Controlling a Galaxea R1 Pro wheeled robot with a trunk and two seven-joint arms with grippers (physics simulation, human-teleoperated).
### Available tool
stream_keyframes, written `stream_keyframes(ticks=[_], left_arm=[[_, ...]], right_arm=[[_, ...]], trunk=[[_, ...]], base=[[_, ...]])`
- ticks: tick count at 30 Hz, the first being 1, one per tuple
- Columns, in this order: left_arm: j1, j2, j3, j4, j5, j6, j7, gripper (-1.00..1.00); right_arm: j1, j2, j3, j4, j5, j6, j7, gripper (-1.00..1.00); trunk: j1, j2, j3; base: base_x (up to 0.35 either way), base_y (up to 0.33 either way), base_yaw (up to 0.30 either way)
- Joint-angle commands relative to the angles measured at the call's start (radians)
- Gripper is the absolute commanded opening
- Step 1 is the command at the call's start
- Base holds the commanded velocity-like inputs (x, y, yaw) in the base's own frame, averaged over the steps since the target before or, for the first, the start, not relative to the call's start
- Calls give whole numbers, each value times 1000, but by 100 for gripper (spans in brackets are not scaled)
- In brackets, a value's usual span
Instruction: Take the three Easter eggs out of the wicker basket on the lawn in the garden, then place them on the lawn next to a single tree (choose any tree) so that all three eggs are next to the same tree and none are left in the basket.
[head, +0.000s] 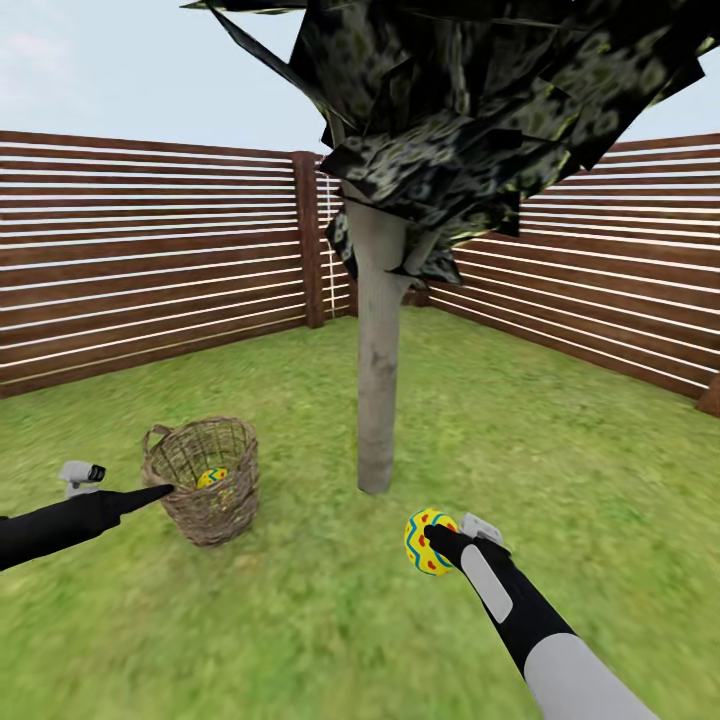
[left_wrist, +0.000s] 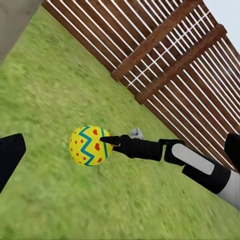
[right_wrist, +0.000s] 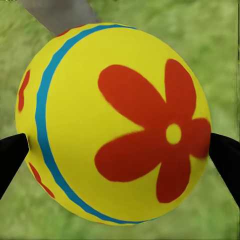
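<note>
- Yellow, with blue zigzags and red spots: that is the egg (head: 428, 541) the right claw (head: 440, 541) holds. Its two black fingers press on both sides of it.
- Up close, from the right wrist, this egg (right_wrist: 112, 122) has a big red flower and a blue ring, with a black fingertip (right_wrist: 11, 157) at each side.
- The held egg is above the grass (head: 300, 620), near the bottom of the grey tree trunk (head: 379, 350), a bit to its right.
- From the left wrist, the same egg (left_wrist: 90, 145) sits at the tip of the right claw (left_wrist: 109, 141), with green lawn under it.
- The brown basket (head: 205, 478) stands on the grass to the left of the tree, a little way from it.
- One more yellow egg (head: 211, 477) peeks through the weave inside the basket.
- The left claw (head: 150, 494) points past the basket, towards the held egg. I cannot tell if it is open or closed.
- Dark, patchy leaves (head: 470, 90) hang over the trunk.
- A brown fence (head: 150, 250) of long flat boards runs around the garden, with a thick post (head: 309, 240) at the corner.
</note>
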Motion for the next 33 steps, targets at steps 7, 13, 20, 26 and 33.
stream_keyframes(ticks=[7, 13, 20, 26, 33], left_arm=[[-1, -2, 0, 0, -2, 11, -5, 100], [-1, -4, 0, 0, -2, 12, -5, 100], [-1, -5, 1, 0, -2, 11, -5, 100], [-1, -5, 0, -1, -2, 11, -5, 100], [-1, -5, 0, 0, -2, 11, -5, 100]], right_arm=[[0, 0, 4, -2, -9, 2, -8, -100], [0, 0, 16, -2, -10, -12, -9, -100], [0, 0, 30, -2, -11, -21, -9, -100], [0, 0, 31, -2, -11, -23, -9, -100], [0, 0, 31, -2, -11, -23, -9, -100]], trunk=[[0, 0, -1], [0, 0, -1], [0, 0, -1], [19, -35, -17], [46, -84, -39]], base=[[40, -296, 2], [216, -227, 100], [98, -94, 271], [1, -1, 99], [0, 0, 1]])
